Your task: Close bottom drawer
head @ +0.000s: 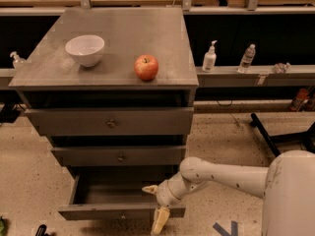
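- The gripper (154,205) is seen low in the middle of the view, at the end of a white arm (221,173) that is stretched in from the right.
- Its 2 cream fingers are held apart: 1 finger (160,221) hangs down in front of the drawer's front panel, and the other (149,189) is pointed to the left above the drawer's inside.
- The bottom drawer (98,212) is found directly at the gripper and to its left. It is pulled out, and its front panel stands well forward of the 2 drawers above.
- The top edge of the front panel appears to lie between the 2 fingers, right of the panel's middle. Whether it is touched cannot be told.
- The middle drawer (88,156) is seen above and behind the gripper, pushed in.
- The top drawer (74,122) is placed higher again, also pushed in.
- On the cabinet top (123,38), far above the gripper, a red apple (146,67) is set near the front edge.
- A white bowl (85,49) is set up and to the left of the gripper, well apart from the apple.
- Behind, up and to the right of the gripper, a pump bottle (209,58) and a water bottle (246,59) are stood on a ledge (266,74).
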